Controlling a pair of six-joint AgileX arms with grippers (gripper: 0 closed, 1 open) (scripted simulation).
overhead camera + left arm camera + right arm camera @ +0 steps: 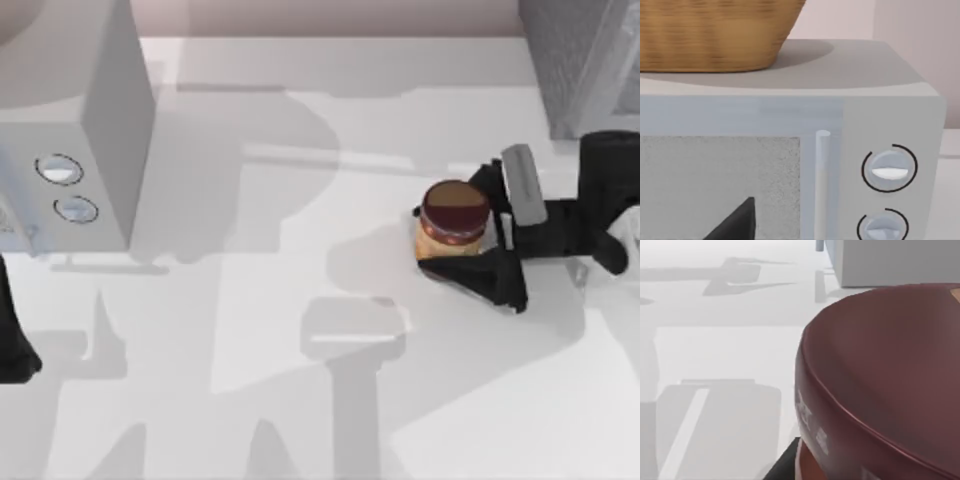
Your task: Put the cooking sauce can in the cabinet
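Observation:
The cooking sauce can stands upright on the white table right of centre, with a dark maroon top and an orange-yellow label. My right gripper reaches in from the right, its two black fingers against opposite sides of the can, shut on it. In the right wrist view the can's maroon top looms very close. The cabinet, dark grey and speckled, stands at the far right corner behind the right arm. My left arm is parked at the table's left edge.
A smooth pale-grey box with two round dials stands at the far left; the left wrist view faces its front, with a wicker basket on top. Bare white table lies between the box and the can.

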